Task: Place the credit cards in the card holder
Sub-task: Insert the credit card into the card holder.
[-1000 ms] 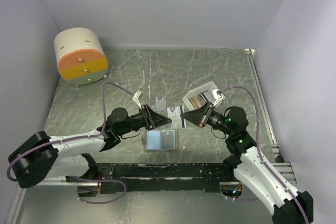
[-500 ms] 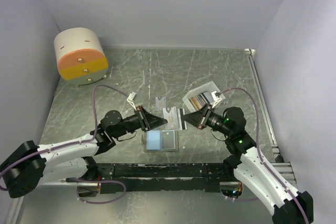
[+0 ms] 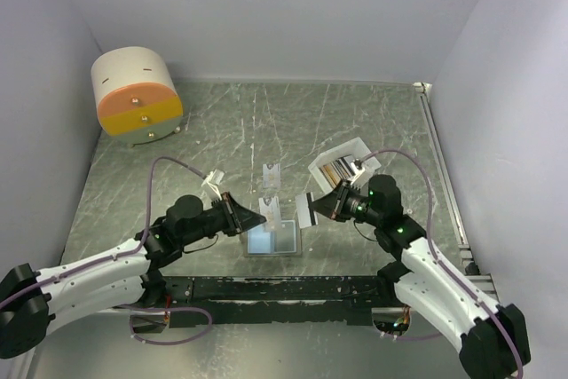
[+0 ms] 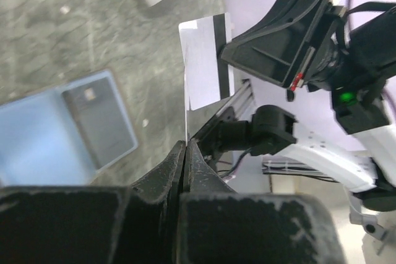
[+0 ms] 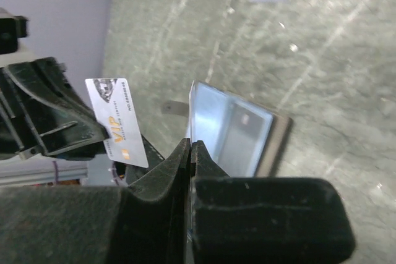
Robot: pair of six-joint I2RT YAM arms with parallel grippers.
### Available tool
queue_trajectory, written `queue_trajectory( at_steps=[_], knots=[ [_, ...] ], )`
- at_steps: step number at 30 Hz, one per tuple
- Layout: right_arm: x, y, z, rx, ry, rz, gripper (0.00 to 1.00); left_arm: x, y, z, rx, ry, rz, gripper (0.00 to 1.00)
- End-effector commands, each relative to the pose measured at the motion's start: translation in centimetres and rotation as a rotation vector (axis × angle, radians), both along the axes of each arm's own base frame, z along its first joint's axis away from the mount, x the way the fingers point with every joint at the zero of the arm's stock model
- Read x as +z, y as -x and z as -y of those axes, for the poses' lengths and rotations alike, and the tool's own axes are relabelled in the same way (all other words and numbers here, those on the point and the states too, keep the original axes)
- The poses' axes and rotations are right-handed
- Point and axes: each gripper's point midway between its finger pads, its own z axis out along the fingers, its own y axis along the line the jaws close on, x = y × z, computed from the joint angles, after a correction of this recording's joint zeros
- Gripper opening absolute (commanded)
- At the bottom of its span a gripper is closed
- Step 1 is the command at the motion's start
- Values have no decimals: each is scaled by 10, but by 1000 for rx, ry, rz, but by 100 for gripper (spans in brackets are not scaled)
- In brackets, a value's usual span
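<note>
Left gripper (image 3: pixel 257 217) is pinched shut on a pale VIP card (image 3: pixel 271 210), which we see face-on from the right wrist view, printed side showing, its lettering running up the card. Our right gripper (image 3: pixel 318 208) is likewise clamped on a white striped card (image 3: pixel 310 210); the left wrist view shows its black magnetic band along one long edge. In the overhead view the two grippers point at each other, tips near but apart, the left at 10 o'clock and the right at 2 o'clock from the card holder (image 3: pixel 260 239). We find the card holder lying open and flat on the green marbled table (image 3: pixel 373 113), just ahead of the arm bases, light blue inside facing up. A dark card (image 3: pixel 284 237) sits on its right panel; we cannot tell whether it is tucked in a pocket or only resting there. Both held cards hang above the holder's far edge, clear of it. At 12 o'clock from the holder a loose card (image 3: pixel 272 175) lies flat on the table. Farther out at 2 o'clock stands a white tray (image 3: pixel 355 146) with more cards (image 3: pixel 335 169) upright in it. A cream-and-orange drum (image 3: pixel 136 95) sits well apart at 10 o'clock, near the left wall
</note>
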Motion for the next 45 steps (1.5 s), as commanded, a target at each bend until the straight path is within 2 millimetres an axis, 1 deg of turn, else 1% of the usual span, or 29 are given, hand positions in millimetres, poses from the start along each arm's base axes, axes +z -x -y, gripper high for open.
queue_trajectory(
  at_steps=[1, 5, 9, 12, 17, 25, 31, 33, 41, 45],
  knots=[
    [-25, 1, 1, 24, 96, -68, 0, -39, 4, -13, 20, -137, -64, 7],
    [-39, 5, -7, 79, 103, -111, 0, -60, 9, -13, -2, -179, -113, 7],
    [-57, 5, -8, 85, 143, -143, 0, -79, 16, -9, -59, -240, -150, 7],
    [-65, 9, -13, 129, 142, -156, 0, -94, 19, -7, -87, -288, -189, 7],
    [-77, 17, -16, 184, 146, -173, 0, -111, 23, -8, -103, -322, -230, 7],
    [-106, 26, -7, 188, 211, -227, 0, -115, 24, -8, -104, -332, -243, 7],
    [-128, 26, 6, 172, 319, -262, 0, -117, 25, -7, -110, -338, -260, 7],
    [-133, 29, 9, 172, 331, -275, 0, -117, 24, -6, -112, -341, -263, 7],
    [-138, 31, 14, 154, 355, -282, 0, -119, 20, -6, -102, -378, -273, 7],
    [-138, 30, 15, 150, 362, -285, 0, -122, 18, -15, -80, -443, -295, 7]
  ],
)
